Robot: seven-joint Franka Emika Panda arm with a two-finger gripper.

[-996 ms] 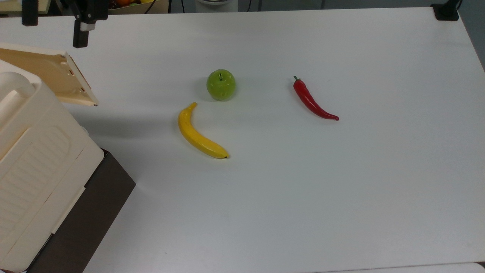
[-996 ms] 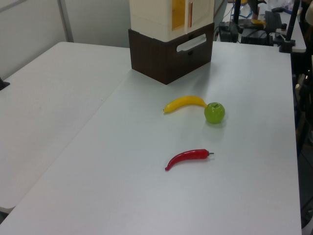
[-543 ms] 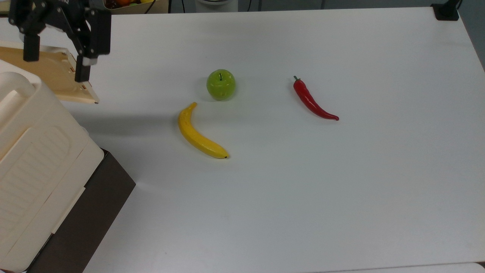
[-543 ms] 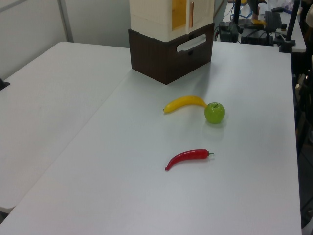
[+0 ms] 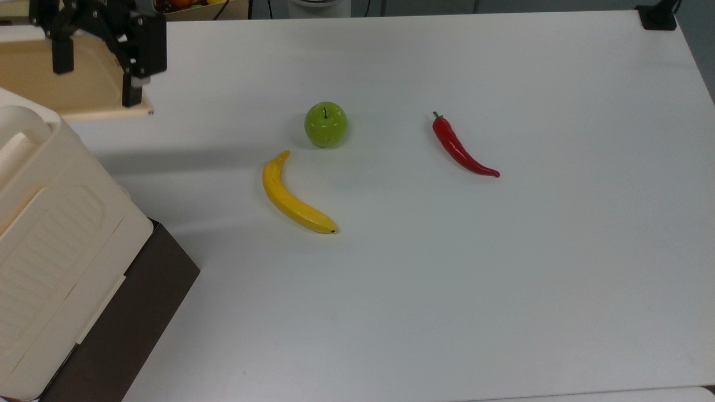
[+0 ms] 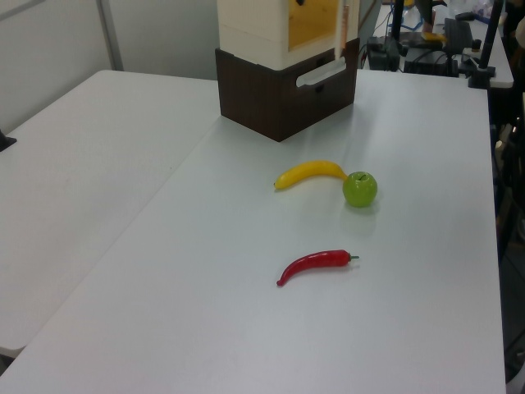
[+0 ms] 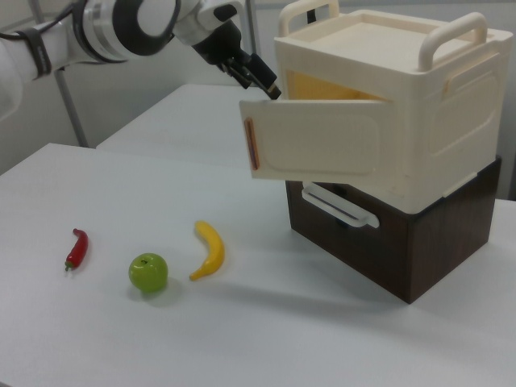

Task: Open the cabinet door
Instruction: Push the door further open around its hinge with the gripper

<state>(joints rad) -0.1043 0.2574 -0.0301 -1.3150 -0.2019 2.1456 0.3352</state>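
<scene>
One arm reaches in from the right view's left, and its gripper (image 5: 95,78) sits by the top free edge of the door (image 7: 314,149). Its two black fingers (image 5: 132,92) are spread apart with nothing between them. The door is swung out from the front of the cabinet (image 7: 403,105), so the orange inside shows behind it. The cabinet sits on a dark brown box (image 7: 395,238) with a pale handle (image 7: 339,205). On the white table (image 5: 503,251) lie a banana (image 5: 290,195), a green apple (image 5: 325,124) just beside it, and a red chili (image 5: 461,148) well apart from both.
</scene>
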